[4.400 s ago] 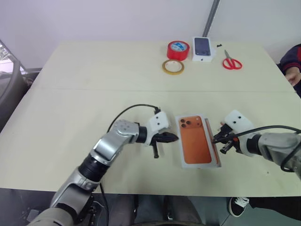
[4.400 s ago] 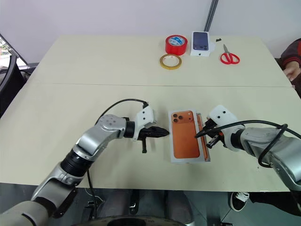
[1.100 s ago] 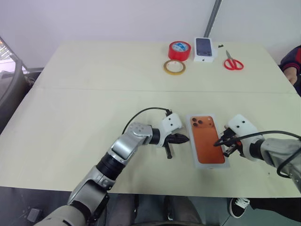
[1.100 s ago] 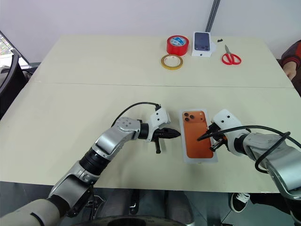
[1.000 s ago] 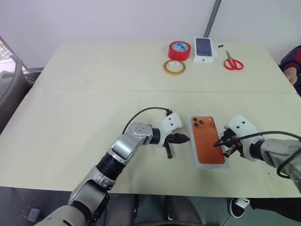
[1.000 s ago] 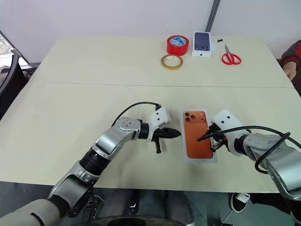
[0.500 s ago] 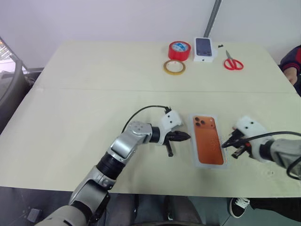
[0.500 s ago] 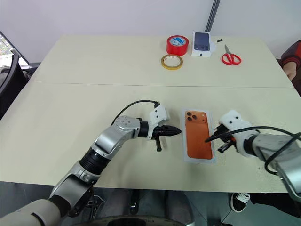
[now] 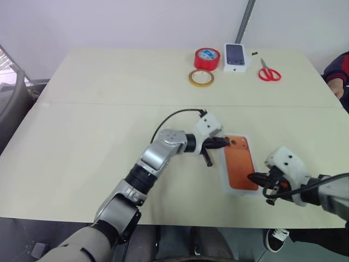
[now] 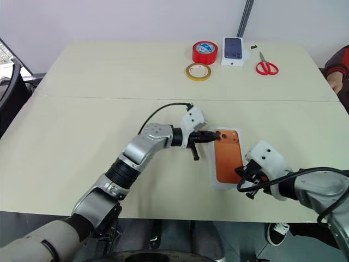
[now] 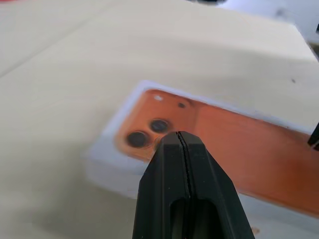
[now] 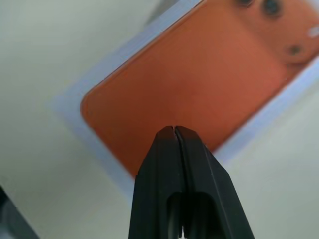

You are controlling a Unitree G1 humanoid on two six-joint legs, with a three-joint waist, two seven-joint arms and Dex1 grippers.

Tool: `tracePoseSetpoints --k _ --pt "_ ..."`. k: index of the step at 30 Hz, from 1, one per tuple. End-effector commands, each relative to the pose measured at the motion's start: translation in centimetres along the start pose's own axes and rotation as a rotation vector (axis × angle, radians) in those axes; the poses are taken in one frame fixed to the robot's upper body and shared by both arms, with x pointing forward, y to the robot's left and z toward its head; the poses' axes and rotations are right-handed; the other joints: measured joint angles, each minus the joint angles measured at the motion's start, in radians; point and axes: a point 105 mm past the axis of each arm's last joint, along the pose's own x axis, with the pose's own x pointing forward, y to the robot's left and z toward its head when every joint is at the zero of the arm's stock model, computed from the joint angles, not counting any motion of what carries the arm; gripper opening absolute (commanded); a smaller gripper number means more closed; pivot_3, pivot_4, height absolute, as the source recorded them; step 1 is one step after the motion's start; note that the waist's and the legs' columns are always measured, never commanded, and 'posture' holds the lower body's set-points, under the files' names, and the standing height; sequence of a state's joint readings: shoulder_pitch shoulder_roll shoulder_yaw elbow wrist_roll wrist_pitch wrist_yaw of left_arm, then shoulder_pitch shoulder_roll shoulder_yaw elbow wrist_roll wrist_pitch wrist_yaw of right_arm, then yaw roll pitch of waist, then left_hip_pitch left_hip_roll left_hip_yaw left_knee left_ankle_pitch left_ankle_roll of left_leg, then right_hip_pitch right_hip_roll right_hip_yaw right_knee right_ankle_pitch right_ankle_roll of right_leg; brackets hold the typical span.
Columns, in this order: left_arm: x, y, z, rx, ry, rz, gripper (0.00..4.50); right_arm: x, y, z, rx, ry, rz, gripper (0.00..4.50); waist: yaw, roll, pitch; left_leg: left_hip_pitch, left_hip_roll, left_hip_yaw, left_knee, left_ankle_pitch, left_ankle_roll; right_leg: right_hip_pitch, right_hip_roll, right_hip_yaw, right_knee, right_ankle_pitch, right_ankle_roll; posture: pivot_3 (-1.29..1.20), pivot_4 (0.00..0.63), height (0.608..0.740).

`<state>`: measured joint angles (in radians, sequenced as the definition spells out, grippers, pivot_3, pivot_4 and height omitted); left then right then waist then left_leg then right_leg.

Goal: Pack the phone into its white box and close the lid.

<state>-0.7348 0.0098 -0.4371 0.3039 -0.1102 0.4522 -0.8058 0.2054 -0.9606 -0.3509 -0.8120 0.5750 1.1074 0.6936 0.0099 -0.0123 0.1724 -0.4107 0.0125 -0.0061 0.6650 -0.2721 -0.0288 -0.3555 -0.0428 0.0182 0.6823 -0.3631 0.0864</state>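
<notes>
The white box lies closed, a copper-orange phone [image 9: 241, 164] printed on its lid, near the table's front edge. My left gripper [image 9: 227, 143] is shut and empty, its tip over the printed phone's camera end [image 11: 149, 127]. My right gripper [image 9: 254, 177] is also shut and empty, its tip at the box's near right corner. In the right wrist view the shut fingertips [image 12: 173, 128] point at the printed phone's plain end, with the lid's white border beside it. The lid is on the box.
At the table's far side are a red tape roll [image 9: 207, 57], a yellow tape ring [image 9: 200, 78], a small white box printed with a dark phone [image 9: 236, 57] and red scissors [image 9: 269, 72]. A person's hand [image 9: 341, 87] shows at the right edge.
My left gripper has moved right and away from me, onto the printed phone's camera end. My right gripper has drawn back from the box's right side to its near right corner. Both stayed shut.
</notes>
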Motion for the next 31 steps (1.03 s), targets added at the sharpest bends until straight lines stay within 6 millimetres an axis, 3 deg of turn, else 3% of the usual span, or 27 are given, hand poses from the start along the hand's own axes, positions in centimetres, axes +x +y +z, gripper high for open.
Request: tracePoseSetpoints --k 1,3,6,9,12,17,21,25,31 --pt "0.4 -0.1 -0.8 0.107 0.066 -0.008 0.00 0.4 0.1 -0.3 -0.015 0.025 -0.037 0.01 0.000 0.000 0.000 0.000 0.000 0.000 0.000 0.000 0.000 0.000 0.000 0.000 0.000 0.000 0.000 0.00 0.150 0.740" --pt "0.1 0.0 -1.1 0.104 0.067 -0.002 0.00 0.6 -0.1 -0.2 -0.016 0.020 -0.060 0.01 0.001 0.000 -0.001 0.001 0.000 0.000 0.000 0.000 0.000 0.001 0.000 0.000 0.000 0.000 0.000 0.00 0.150 0.740" --pt "-1.6 1.5 0.9 0.020 -0.047 0.055 0.00 -0.1 -1.5 1.8 -0.054 -0.072 -0.133 0.01 0.000 0.000 -0.001 0.001 0.000 0.000 0.000 0.000 0.000 0.001 0.000 0.000 0.000 0.000 0.000 0.00 0.150 0.740" --pt "-6.9 4.5 2.9 -0.026 -0.188 0.184 0.00 -1.6 -3.8 4.9 -0.084 -0.257 -0.225 0.01 -0.010 0.000 -0.001 0.001 0.001 0.000 0.000 0.000 0.000 0.000 0.001 0.000 0.001 0.000 0.000 0.00 0.150 0.740" --pt "-12.2 6.7 2.8 -0.028 -0.220 0.323 0.00 -2.2 -5.3 6.0 -0.083 -0.330 -0.268 0.01 -0.022 0.001 -0.001 0.001 0.002 0.000 -0.002 0.001 -0.002 -0.001 0.001 0.000 0.001 0.000 0.000 0.00 0.150 0.740" --pt "-21.4 9.2 0.2 -0.031 -0.172 0.586 0.00 -1.9 -7.4 7.1 -0.017 -0.446 -0.270 0.01 -0.021 0.000 -0.001 0.001 0.002 0.000 -0.002 0.001 -0.002 0.000 0.000 0.000 0.001 0.000 0.000 0.00 0.150 0.740" --pt "-27.0 9.0 -1.8 -0.022 -0.114 0.741 0.00 -1.2 -8.1 7.9 0.024 -0.506 -0.215 0.01 -0.019 0.000 -0.001 0.001 0.002 0.000 -0.002 0.001 -0.002 -0.001 -0.001 0.000 0.000 0.000 0.000 0.00 0.150 0.740" --pt "-29.7 8.1 -3.0 -0.039 -0.091 0.819 0.00 -0.2 -7.6 8.0 0.028 -0.517 -0.150 0.01 -0.017 0.000 -0.001 0.001 0.001 0.000 -0.002 0.001 -0.001 0.000 -0.002 -0.001 0.000 0.000 0.000 0.00 0.150 0.740" --pt "-30.4 7.3 -4.0 -0.068 -0.073 0.848 0.00 0.9 -6.6 8.1 0.020 -0.519 -0.102 0.01 -0.020 0.000 -0.001 0.001 0.001 0.000 -0.002 0.001 -0.001 -0.001 -0.002 0.000 0.001 0.000 0.000 0.00 0.150 0.740"
